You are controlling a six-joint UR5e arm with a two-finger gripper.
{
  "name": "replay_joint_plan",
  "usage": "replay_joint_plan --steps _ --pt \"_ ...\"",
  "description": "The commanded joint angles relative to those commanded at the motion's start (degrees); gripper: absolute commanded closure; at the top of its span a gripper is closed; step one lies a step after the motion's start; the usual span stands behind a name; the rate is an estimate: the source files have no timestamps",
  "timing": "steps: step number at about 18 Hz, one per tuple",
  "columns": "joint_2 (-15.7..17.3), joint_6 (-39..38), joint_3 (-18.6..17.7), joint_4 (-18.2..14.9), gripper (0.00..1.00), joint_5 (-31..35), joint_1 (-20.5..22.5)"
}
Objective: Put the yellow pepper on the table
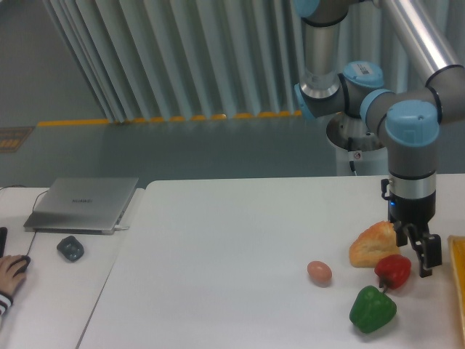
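Hanging at the right of the frame, the hand [420, 254] points down from the grey-and-blue arm [410, 156] and sits well above the white surface [232, 247]. Its two dark fingers [428, 253] show a gap, but the view is too small and dark to tell how far they are spread. Nothing is visibly clamped between them. The fingertips lie just to the right of the red pepper [393, 270] and just below and right of the bread roll [374, 244]; they touch neither.

The red pepper rests on the surface in the lower right of the frame, touching or nearly touching the lower right edge of the bread roll. The green pepper [373, 309] lies directly below the red pepper, close to it. The egg [319, 272] sits to the left of the red pepper, apart from the other items.

A yellow-orange edge [459, 291] shows at the far right border of the frame, cut off by it; what it belongs to cannot be determined. The yellow pepper cannot be identified anywhere in view.

At the left of the frame, a closed laptop [83, 204] lies on a separate narrower desk [51, 291], with a small dark object [70, 248] just below it. A person's hand [9, 273] rests at the lower left border.
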Motion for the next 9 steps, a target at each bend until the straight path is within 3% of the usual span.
replay_joint_plan --steps 9 --pt "-4.04 29.62 2.81 -0.44 0.0 2.01 5.55"
